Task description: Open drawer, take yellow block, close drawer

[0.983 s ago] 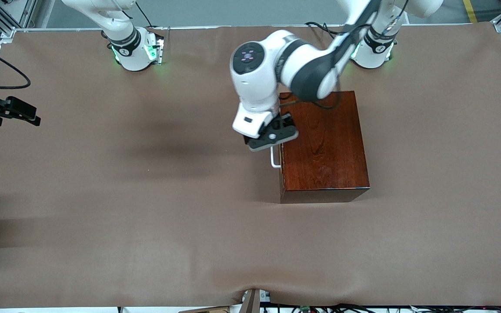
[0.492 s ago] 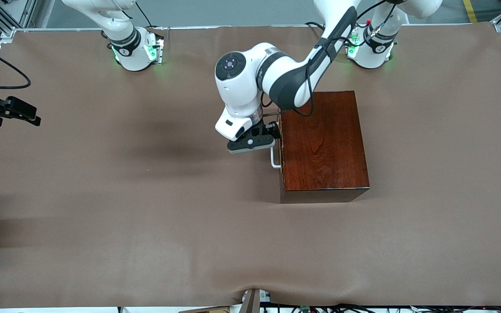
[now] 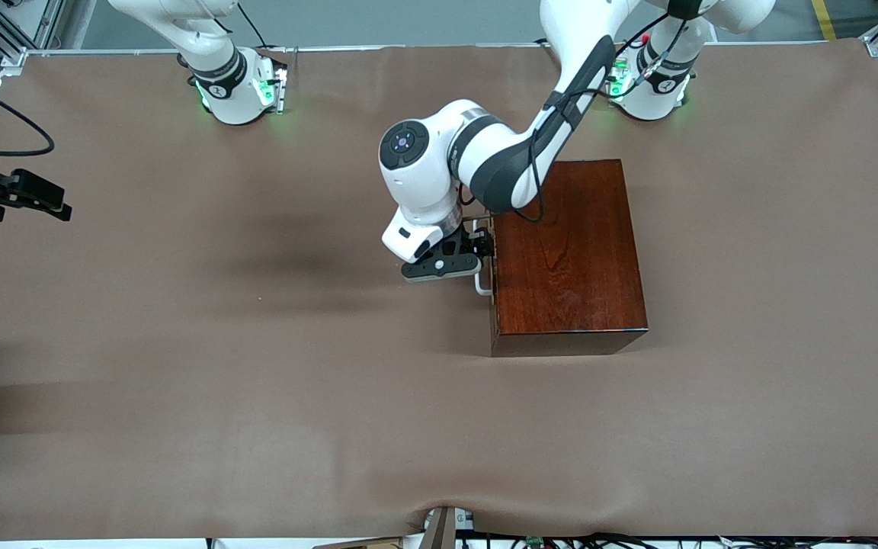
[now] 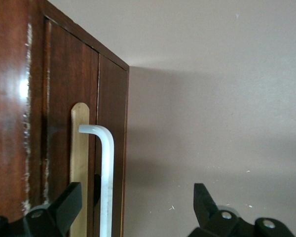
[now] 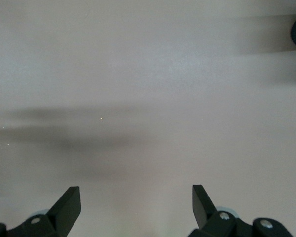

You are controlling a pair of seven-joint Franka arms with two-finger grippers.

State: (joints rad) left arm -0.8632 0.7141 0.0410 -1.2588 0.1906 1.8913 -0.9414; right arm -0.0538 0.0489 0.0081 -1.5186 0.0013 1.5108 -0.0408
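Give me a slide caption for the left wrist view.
Open left end effector straddling the white handle of the shut drawer.

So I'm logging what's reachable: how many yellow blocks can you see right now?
0. No block shows on the table in any view. The drawer of the box is shut, so one may be hidden inside. The left gripper is open at its handle.

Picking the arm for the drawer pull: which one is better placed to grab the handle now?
Left. The left pincer is open and already straddles the white handle on the shut drawer front. The right pincer, also open, waits over bare table at the right arm's end.
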